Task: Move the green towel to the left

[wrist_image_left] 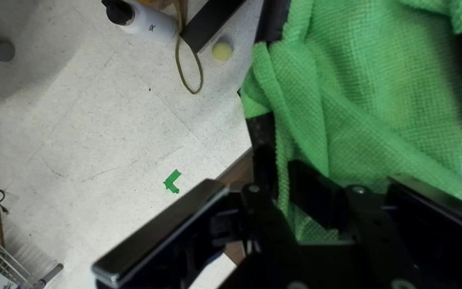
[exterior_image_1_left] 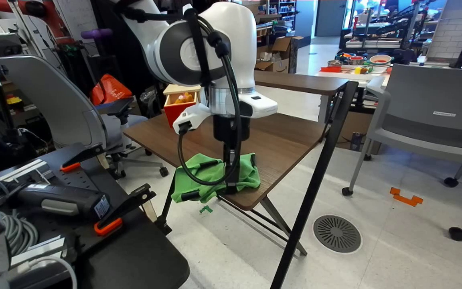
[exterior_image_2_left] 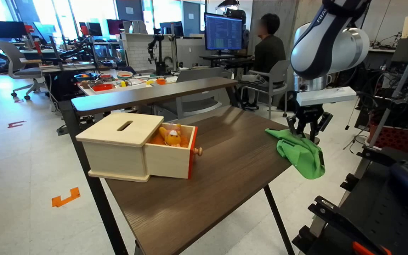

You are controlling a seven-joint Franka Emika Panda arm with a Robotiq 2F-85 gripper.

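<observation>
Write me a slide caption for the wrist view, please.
Gripper pinching a fold of green towel; pale floor and white bottle also visible.

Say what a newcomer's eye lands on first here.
Probably the bright green towel, bunched at the edge of the brown table and partly hanging over it in both exterior views, a fold pinched in the gripper. Next, the big white robot arm looming above it. Then the pale wooden box on the same table, apart from the towel, its red-fronted drawer open, showing a small orange-yellow toy inside.
</observation>
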